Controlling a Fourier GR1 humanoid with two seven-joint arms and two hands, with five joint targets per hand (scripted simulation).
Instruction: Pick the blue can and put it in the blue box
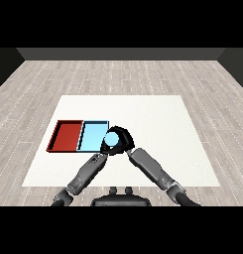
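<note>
Carry step, I judge: right hand [122,140] curled round the blue can [112,139] at the blue tray's [92,135] near-right corner, left hand [104,151] too hidden to call; next, take the can with the left hand, release with the right and draw it back.

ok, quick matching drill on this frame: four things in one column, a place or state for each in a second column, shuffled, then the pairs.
Things:
1. red tray
2. blue tray
3. blue can
4. left hand

Places or states:
A. held in the right hand, at the blue tray's right edge
B. farthest left on the table
C. between the red tray and the can
D. near the blue tray's front corner, below the can

Pairs: 1-B, 2-C, 3-A, 4-D
</note>
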